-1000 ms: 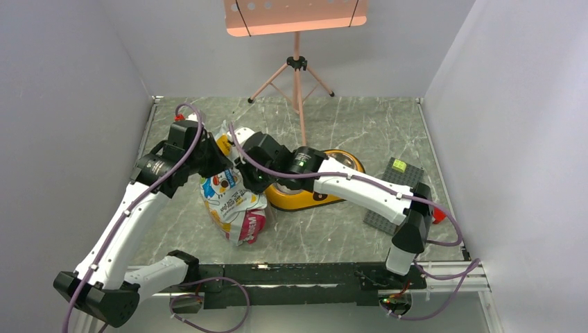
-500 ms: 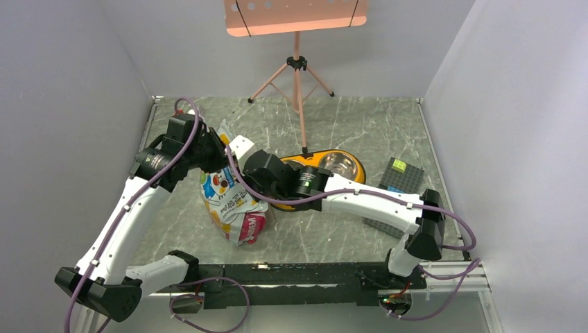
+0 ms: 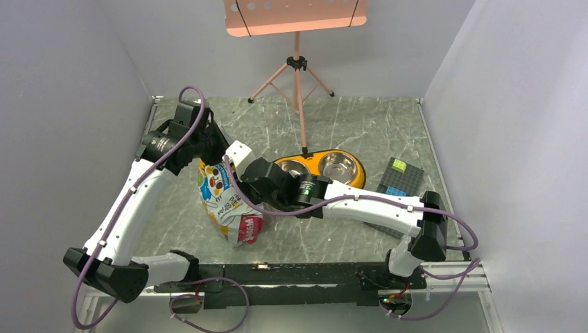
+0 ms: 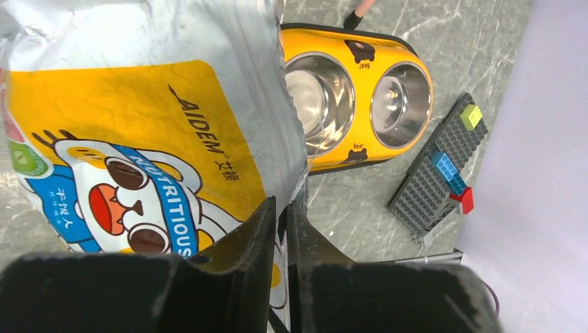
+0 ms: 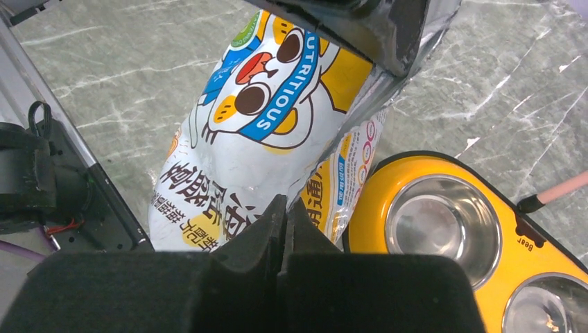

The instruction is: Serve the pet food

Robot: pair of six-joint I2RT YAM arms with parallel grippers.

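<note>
The pet food itself is hidden inside its white-and-yellow cartoon bag [image 3: 227,202], which stands on the table left of the yellow double-bowl feeder [image 3: 314,161]. My left gripper [image 3: 213,154] is at the bag's top, and its jaws [image 4: 281,208] are pinched on the silver edge of the bag [image 4: 139,118]. My right gripper [image 3: 244,186] reaches in from the feeder side. In the right wrist view, that gripper [image 5: 284,207] is shut on a side fold of the bag [image 5: 243,152], just left of the feeder [image 5: 367,208]. One steel bowl looks bare; the other holds a few small bits of food.
A grey studded plate [image 3: 402,182] carrying small coloured bricks lies right of the feeder and also shows in the left wrist view [image 4: 433,173]. A pink tripod stand [image 3: 297,69] rises at the back. Grey walls close in on three sides.
My right gripper has turned a little at the bag's side and shut there. My left arm has drawn the bag's top up slightly.
</note>
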